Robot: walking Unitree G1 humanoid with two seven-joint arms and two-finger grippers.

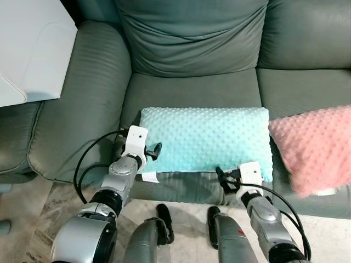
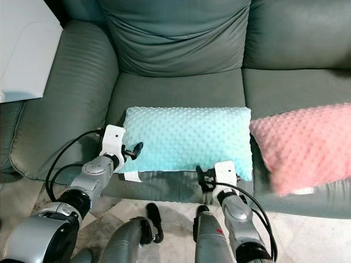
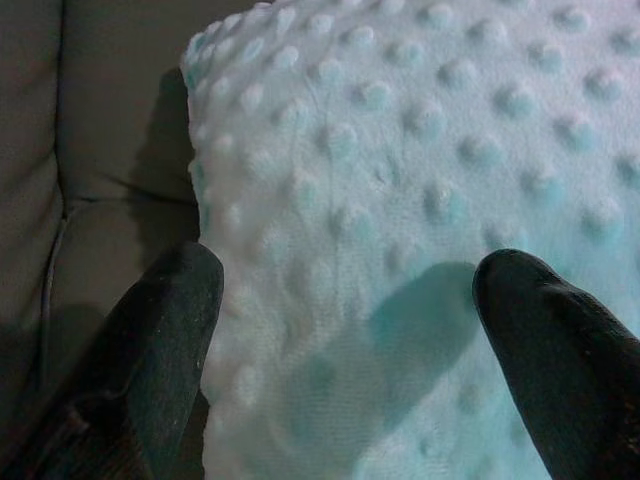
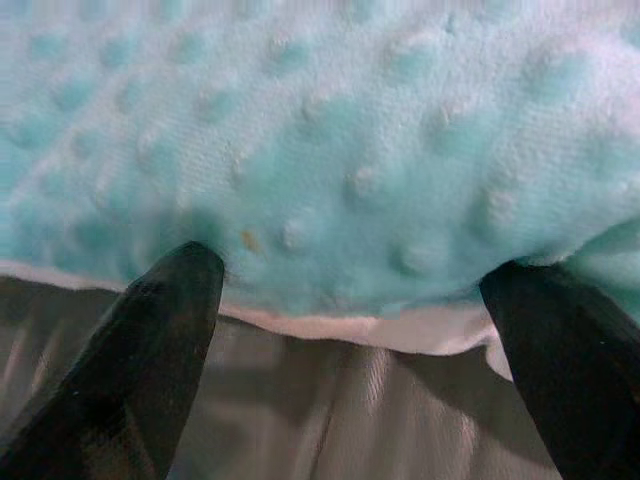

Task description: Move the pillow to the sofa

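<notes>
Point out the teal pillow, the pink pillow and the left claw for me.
teal pillow (image 1: 205, 137), left eye view, middle of its dotted top.
pink pillow (image 1: 315, 148), left eye view, middle of its top face.
left claw (image 3: 350, 330), left wrist view, midway between its open fingertips.

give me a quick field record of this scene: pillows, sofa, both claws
teal pillow: lies flat on the sofa's middle seat cushion, front edge at the seat's front
pink pillow: on the next seat, on the robot's right, overhanging the front edge
sofa: grey-green, padded arm on the robot's left
left claw: open, at the teal pillow's left front corner, fingers astride the corner
right claw: open, at the pillow's front edge near its right end
task state: teal pillow already on the sofa
</notes>
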